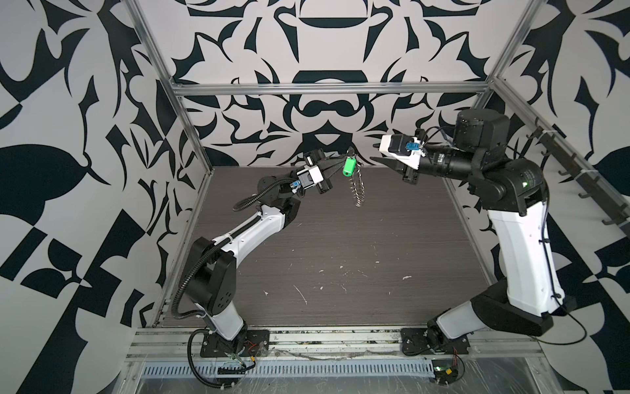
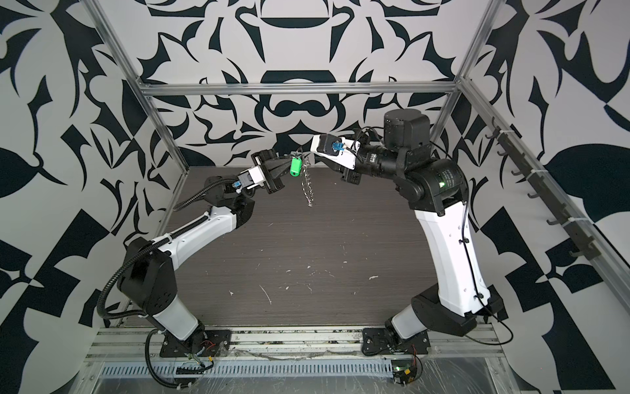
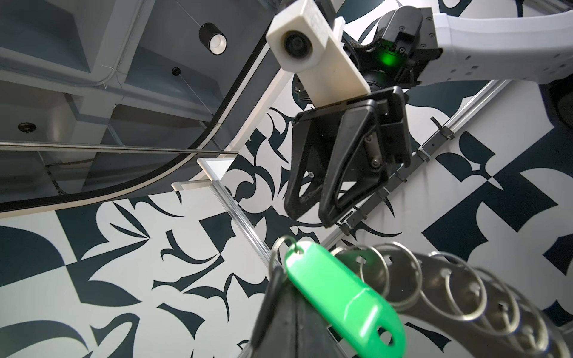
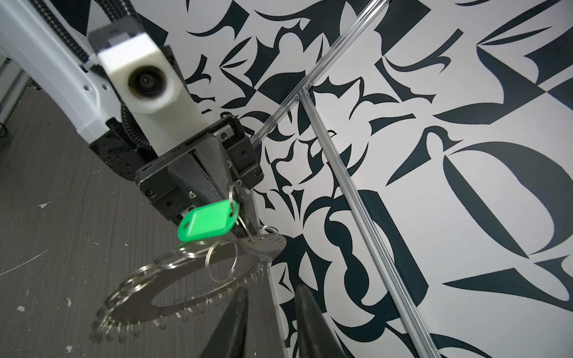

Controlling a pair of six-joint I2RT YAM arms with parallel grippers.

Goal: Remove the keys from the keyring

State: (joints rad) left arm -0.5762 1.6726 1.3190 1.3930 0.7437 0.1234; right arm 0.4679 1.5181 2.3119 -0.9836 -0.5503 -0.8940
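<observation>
Nearest me lay the dark wood-grain tabletop (image 1: 341, 256), flecked with pale scuffs, and nothing of the job rested on it. Farther out, above its far edge near the middle, my left gripper (image 1: 341, 159) was pinched fully shut on what looked like the top rim of the wide, flat, silvery metal keyring (image 1: 356, 188). The ring hung in the air below that pinch, its fringe of small wire loops (image 3: 403, 279) dangling. Just beside my left fingertips hung the bright green oblong plastic tag (image 1: 348, 166) of the key, joined by one small split loop. The dark key itself I could not make out. My right gripper (image 3: 313, 214) faced it from the right, near but apart, its fingers a little way open and holding nothing. I judged the ring stiff, thin and slick, light enough for one pinch yet apt to swing or twist. The tag seemed light, smooth plastic that would pivot freely. Its broad flat faces looked the best place to take hold, pulling the loop against the steadied ring.
</observation>
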